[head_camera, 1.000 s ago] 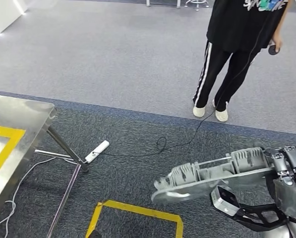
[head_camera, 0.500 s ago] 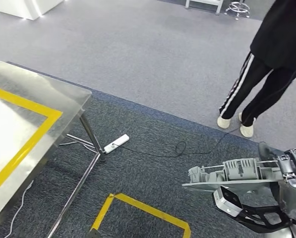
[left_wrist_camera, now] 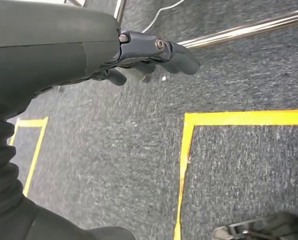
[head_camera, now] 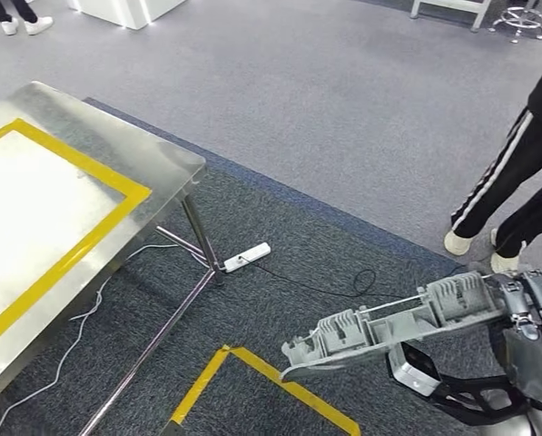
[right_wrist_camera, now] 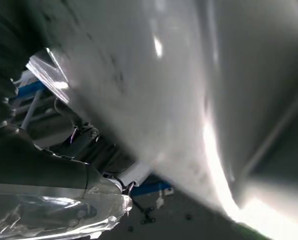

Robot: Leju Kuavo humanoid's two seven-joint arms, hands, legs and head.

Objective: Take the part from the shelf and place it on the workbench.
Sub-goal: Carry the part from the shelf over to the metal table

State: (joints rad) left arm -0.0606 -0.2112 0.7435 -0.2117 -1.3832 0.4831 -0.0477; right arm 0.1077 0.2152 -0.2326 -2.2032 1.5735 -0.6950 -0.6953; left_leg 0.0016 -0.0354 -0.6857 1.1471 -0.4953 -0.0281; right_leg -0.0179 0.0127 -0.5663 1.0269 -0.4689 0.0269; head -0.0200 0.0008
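Note:
The part (head_camera: 391, 327) is a long grey moulded piece with ribbed pockets, held roughly level over the carpet at lower right in the head view. My right hand (head_camera: 531, 313) grips its right end, and its free end points left toward the workbench. The workbench (head_camera: 152, 159) is a steel table at the left with a yellow taped rectangle (head_camera: 110, 186) on top. In the right wrist view the part's pale surface (right_wrist_camera: 158, 90) is close up and blurred. My left hand (left_wrist_camera: 140, 50) hangs over the carpet, holding nothing, fingers loosely extended.
A person's legs in black striped trousers (head_camera: 507, 195) stand at the right edge. A white power strip (head_camera: 247, 258) and its cable lie by the bench leg (head_camera: 202, 238). Yellow tape (head_camera: 281, 386) marks the carpet below the part. White furniture (head_camera: 127, 9) stands far back.
The camera has turned left: the workbench has slid well into view and the person has shifted to the right edge. The part stays in my right hand.

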